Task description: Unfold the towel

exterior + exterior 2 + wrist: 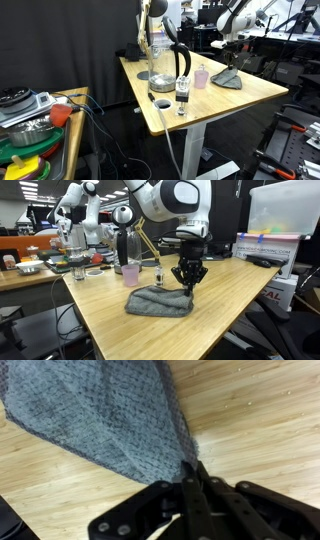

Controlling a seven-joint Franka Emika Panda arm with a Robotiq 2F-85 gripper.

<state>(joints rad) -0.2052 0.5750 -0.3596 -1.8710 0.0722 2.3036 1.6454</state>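
Observation:
The towel (158, 302) is a grey-green cloth lying rumpled on the wooden table (120, 330), right of the pink cup (130, 275). My gripper (189, 288) stands over the towel's right end, pointing down. In the wrist view the towel (100, 410) spreads up and left from my gripper (192, 468), whose fingers are shut on one pinched corner of the cloth. In an exterior view the towel (228, 80) rises to a peak under the gripper (232, 63), near the table's far side.
A black kettle (122, 248), a small bottle (158, 277) and a glass (79, 272) stand behind the towel. A clear box (272, 245) sits at the table's end. A side table (40, 120) with dishes stands nearby. A clear jar (163, 103) sits near the table's edge.

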